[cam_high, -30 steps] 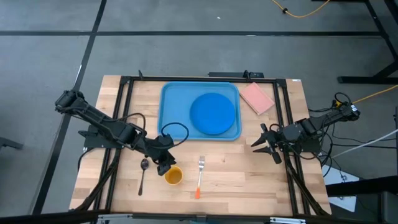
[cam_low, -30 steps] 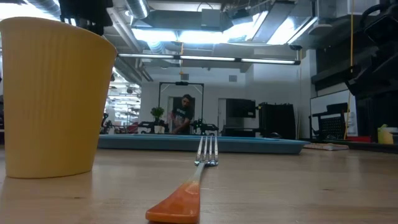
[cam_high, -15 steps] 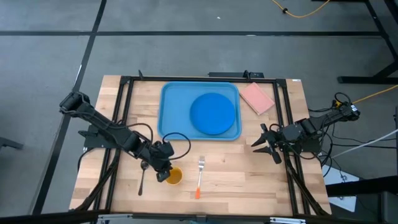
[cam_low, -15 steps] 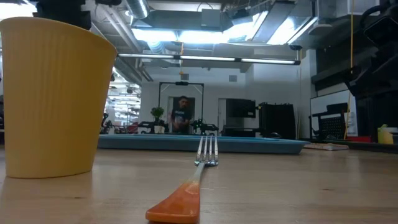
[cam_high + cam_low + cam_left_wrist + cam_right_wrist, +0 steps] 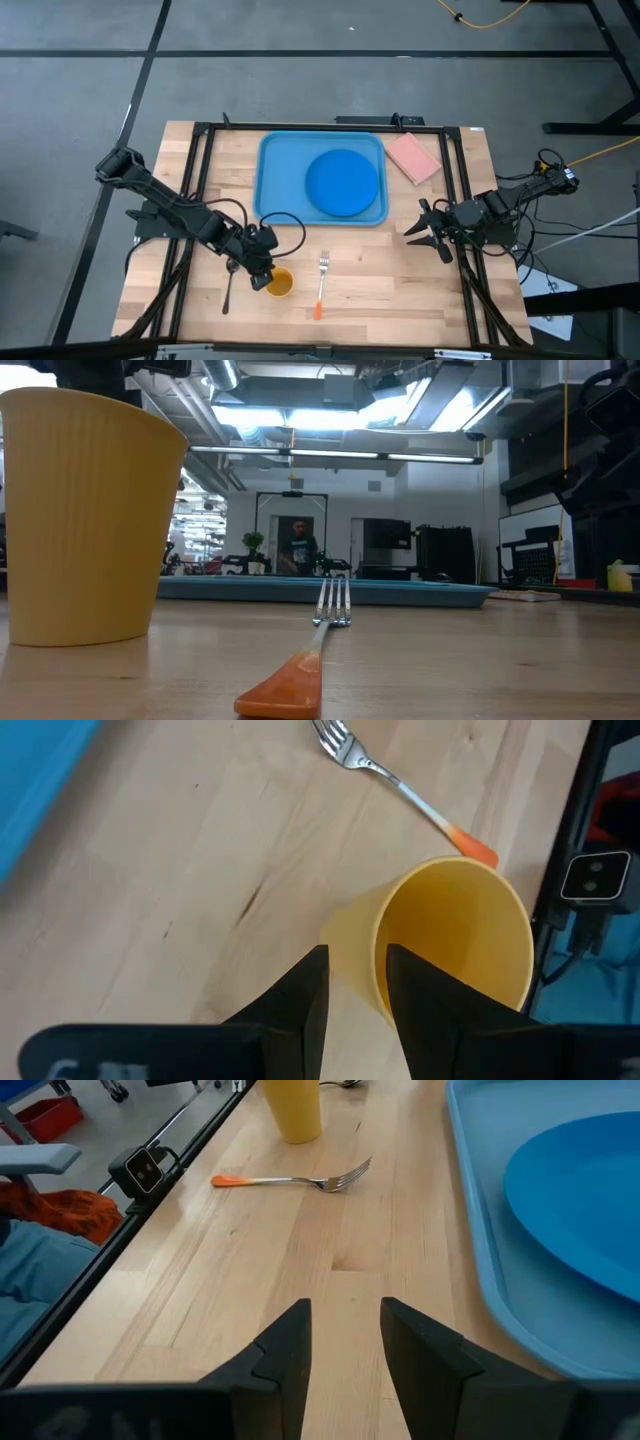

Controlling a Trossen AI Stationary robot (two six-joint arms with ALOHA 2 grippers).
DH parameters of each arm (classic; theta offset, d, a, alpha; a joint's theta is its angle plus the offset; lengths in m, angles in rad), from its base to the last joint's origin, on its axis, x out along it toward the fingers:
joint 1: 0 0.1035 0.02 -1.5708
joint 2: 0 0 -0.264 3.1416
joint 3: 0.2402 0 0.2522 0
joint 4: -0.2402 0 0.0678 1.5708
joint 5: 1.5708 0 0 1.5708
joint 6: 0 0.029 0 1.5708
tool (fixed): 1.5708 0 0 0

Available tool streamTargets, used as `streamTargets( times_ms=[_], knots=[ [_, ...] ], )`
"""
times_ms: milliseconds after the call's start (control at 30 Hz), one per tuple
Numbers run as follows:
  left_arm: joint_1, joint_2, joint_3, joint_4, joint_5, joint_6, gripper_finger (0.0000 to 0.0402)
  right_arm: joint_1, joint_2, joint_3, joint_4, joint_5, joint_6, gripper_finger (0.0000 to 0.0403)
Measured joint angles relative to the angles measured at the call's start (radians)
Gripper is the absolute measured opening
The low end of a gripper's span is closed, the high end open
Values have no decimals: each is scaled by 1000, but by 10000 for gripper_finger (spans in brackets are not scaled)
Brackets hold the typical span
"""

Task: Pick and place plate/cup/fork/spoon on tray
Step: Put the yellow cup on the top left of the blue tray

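Near the table's front edge, left claw (image 5: pixel 350 982) straddling cup (image 5: pixel 455 945) rim, fingers apart, right claw (image 5: pixel 343 1342) parted, idle.

**Four cameras, one tabletop**

The high view looks straight down on the whole tabletop (image 5: pixel 400 290). The low view sits at tabletop level, close to the cup (image 5: pixel 85 515), facing the room. Both wrist views look past their own fingers; all four share cup and fork (image 5: pixel 321 282).

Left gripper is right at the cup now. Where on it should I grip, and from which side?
Grip the cup by its rim wall, coming from above. It stands upright on the table with its mouth open, and the left gripper already straddles the near wall, one finger inside, one outside. The fork beside it lies clear.
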Motion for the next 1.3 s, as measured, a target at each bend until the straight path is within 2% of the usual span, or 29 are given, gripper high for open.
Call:
streamTargets(
  times_ms=[633,867,1000,1100,1167,1300],
  knots=[
    [-13,99,0,16,63,-53,96,0,0,0,-12,0,3,127],
    [-13,132,0,16,53,-62,94,0,0,0,-12,0,2,127],
    [-10,147,0,47,28,-78,58,0,0,0,-13,0,2,127],
    [9,146,0,77,28,-178,12,0,0,0,-17,0,2,127],
    [18,136,-1,108,30,-185,8,0,0,0,-20,0,3,127],
    [48,84,-1,199,27,-70,4,0,0,0,-24,0,4,127]
  ],
)
